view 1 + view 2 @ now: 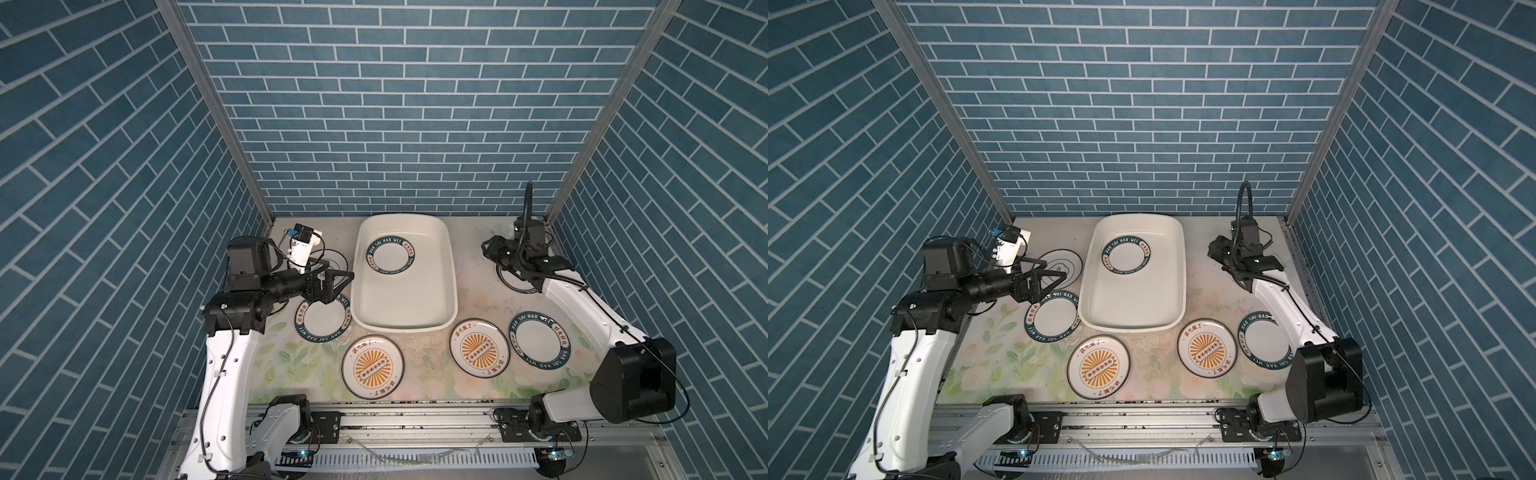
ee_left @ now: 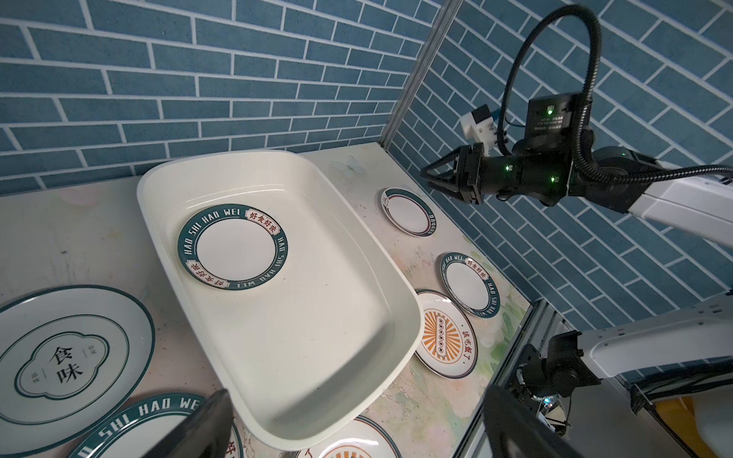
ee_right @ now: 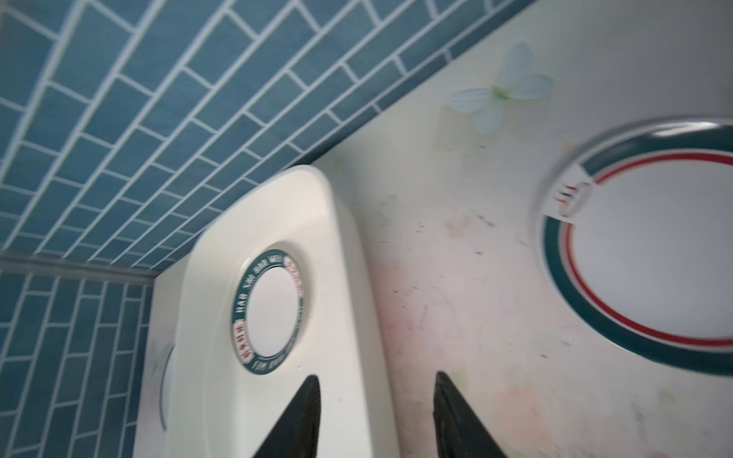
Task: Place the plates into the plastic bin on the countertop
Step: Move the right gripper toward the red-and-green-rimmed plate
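The white plastic bin stands at the back middle of the flowered countertop, with one green-rimmed plate flat inside. On the countertop lie a green-rimmed plate, two orange sunburst plates and another green-rimmed plate. A ringed plate lies back left, partly behind my left gripper, which hangs wide open beside the bin's left rim. My right gripper is open and empty, above a green-and-red-rimmed plate.
Blue brick-pattern walls close in the back and both sides. A metal rail with both arm bases runs along the front edge. The right arm's white forearm crosses above the right side of the countertop.
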Available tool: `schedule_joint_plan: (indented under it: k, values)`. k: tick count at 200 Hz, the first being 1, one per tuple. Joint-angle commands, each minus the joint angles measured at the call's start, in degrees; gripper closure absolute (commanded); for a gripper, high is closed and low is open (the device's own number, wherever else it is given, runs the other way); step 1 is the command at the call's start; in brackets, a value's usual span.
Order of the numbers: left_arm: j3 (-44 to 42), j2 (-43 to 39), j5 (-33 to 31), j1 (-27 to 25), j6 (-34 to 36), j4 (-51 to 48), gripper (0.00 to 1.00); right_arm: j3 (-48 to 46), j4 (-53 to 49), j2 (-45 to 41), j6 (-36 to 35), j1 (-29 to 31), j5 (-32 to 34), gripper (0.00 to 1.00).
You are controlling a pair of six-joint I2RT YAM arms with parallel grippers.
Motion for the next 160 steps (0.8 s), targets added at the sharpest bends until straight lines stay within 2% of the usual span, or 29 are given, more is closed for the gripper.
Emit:
schedule_joint_plan:
  k: [1, 46, 70, 160]
  values:
    - [-1.17, 0.35, 1.30, 0.15, -0.50, 0.72, 0.00, -7.43, 0.51, -5.82, 1.90, -4.36, 0.80, 0.51]
    - [-1.07, 0.40, 1.37, 0.11, -0.52, 0.89, 0.00, -17.79, 3.37, -11.51, 6.08, -15.80, -0.02, 0.48]
    - [-1.26, 0.31, 1.48, 0.18, -0.64, 1.08, 0.00, -20.75, 6.28, -11.71, 7.41, -21.12, -4.85, 0.48]
    - [-1.76, 0.38, 5.39, 0.18, -0.42, 1.46, 0.00, -23.60, 12.12, -4.90, 7.72, -31.45, -15.48, 0.48]
